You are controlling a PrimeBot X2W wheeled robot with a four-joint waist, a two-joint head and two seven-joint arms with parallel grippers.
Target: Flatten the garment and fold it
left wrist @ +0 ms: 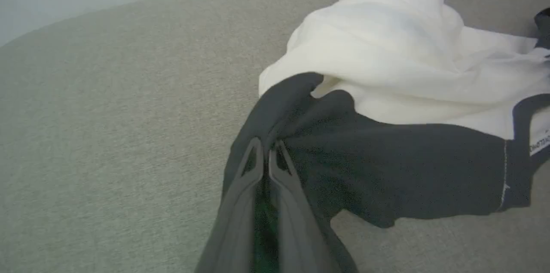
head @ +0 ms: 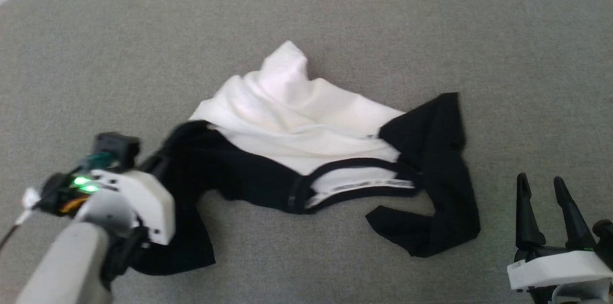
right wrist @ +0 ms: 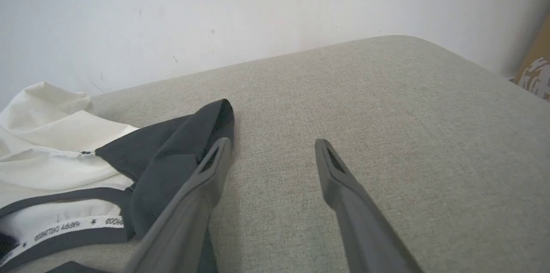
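The garment [head: 297,107] lies crumpled mid-cushion, white body bunched up, black sleeves spread to either side, and its lettered neck band [head: 364,185] facing me. My left gripper [head: 163,151] is at the near-left black sleeve [head: 201,170]. In the left wrist view its fingertips [left wrist: 266,148] are pressed together, and the dark sleeve cloth [left wrist: 386,178] bunches around them. The garment's white body [left wrist: 386,49] rises behind. My right gripper [head: 540,182] hovers open to the right of the other sleeve [head: 440,151]. Its fingers [right wrist: 271,144] are spread over bare cushion beside that sleeve [right wrist: 172,152].
The garment rests on a grey fabric cushion [head: 96,55] with rounded corners. A pale wall [right wrist: 258,6] runs along its far edge. A brown cardboard-like object [right wrist: 537,71] stands beyond the cushion's right corner. Bare cushion lies all round the garment.
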